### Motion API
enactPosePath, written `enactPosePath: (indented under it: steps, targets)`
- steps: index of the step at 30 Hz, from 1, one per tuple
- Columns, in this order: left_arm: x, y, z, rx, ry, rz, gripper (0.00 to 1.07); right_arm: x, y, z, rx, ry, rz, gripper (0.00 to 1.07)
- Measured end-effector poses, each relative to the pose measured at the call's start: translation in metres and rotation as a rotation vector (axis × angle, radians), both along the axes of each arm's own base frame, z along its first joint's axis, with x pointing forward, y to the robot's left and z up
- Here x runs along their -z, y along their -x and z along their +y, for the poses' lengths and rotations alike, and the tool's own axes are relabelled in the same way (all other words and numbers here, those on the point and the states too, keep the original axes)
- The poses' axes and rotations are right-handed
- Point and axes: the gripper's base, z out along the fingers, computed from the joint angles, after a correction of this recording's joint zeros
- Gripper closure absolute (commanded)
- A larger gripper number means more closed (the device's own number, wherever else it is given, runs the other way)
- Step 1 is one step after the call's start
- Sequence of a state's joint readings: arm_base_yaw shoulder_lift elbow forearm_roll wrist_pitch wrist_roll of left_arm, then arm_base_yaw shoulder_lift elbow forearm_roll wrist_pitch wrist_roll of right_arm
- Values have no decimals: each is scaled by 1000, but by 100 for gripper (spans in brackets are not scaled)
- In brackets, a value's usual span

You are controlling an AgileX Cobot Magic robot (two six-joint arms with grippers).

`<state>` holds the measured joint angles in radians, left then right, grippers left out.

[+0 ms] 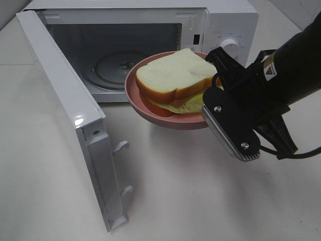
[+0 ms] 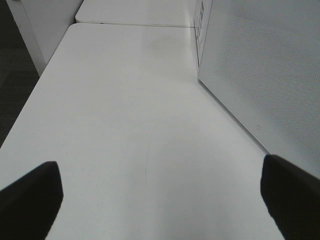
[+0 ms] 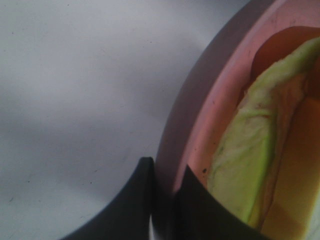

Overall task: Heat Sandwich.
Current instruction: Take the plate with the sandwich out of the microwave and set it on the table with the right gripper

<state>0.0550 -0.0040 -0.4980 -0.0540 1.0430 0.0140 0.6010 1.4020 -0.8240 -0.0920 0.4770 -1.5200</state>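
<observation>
The sandwich (image 1: 173, 75), white sliced bread with a tan crust and yellowish filling, lies on a round pink plate (image 1: 150, 114). The plate hangs above the table just in front of the open microwave (image 1: 228, 22), its far rim at the mouth of the cavity. My right gripper (image 1: 216, 84) is shut on the plate's right rim. The right wrist view shows its fingertips (image 3: 145, 175) pinching the pink rim (image 3: 210, 100), with the sandwich filling (image 3: 252, 150) beside them. My left gripper (image 2: 160, 185) is open over bare table with nothing between its fingers; the exterior view does not show it.
The microwave door (image 1: 65, 95) swings out wide to the left and reaches toward the table's front. A glass turntable (image 1: 113, 68) lies inside the cavity. In the left wrist view the door's dotted panel (image 2: 265, 65) stands close on one side.
</observation>
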Motion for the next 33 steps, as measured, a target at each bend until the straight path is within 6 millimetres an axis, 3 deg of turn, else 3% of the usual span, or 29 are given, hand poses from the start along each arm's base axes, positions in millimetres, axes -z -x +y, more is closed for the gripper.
enactPosePath:
  steps: [33]
  targets:
    - [0, 0, 0, 0, 0, 0, 5, 2, 79, -55, 124, -73, 3, 107]
